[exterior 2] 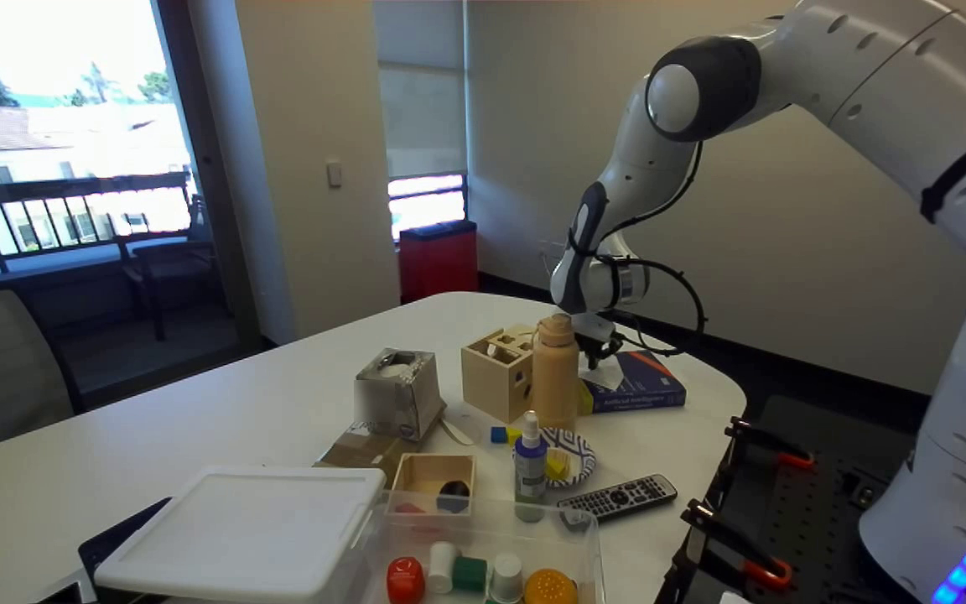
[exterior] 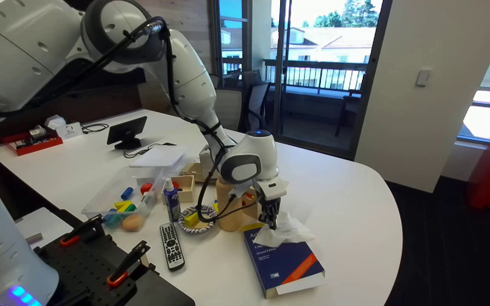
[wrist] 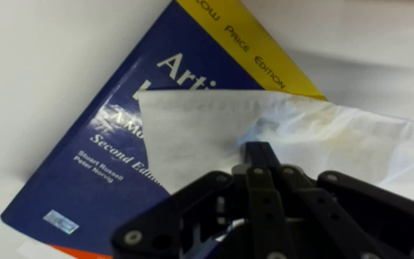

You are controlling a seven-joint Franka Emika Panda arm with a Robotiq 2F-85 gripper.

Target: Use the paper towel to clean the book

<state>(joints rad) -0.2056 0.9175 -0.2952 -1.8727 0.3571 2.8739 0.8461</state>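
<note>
White desk (exterior: 347, 199) gives you a bare stretch to the right of the book (exterior: 270, 265), out to the curved rim at the frame's right in an exterior view. The book lies at lower centre-right there, turned at an angle; a tan bottle (exterior: 231, 223) stands close to its upper left corner, so your room is tighter on that side, and a remote control (exterior: 172, 246) lies farther left. In the wrist view your jaws are pressed together at lower centre, pinching a thin, creased paper towel (wrist: 192, 133) that drapes over part of the title and past the yellow band (wrist: 257, 46). The cover (wrist: 95, 205) is glossy dark blue with pale lettering. Left of centre in an exterior view, you have a clear plastic bin (exterior: 104, 195) holding coloured pieces (exterior: 127, 193). Near it stands a purple spray bottle (exterior: 172, 202), just beside a patterned bowl (exterior: 192, 230) with a yellow block (exterior: 191, 219) in it. At lower centre in an exterior view, your open wooden box (exterior 2: 428, 470) holds a dark round piece (exterior 2: 454, 497).
</note>
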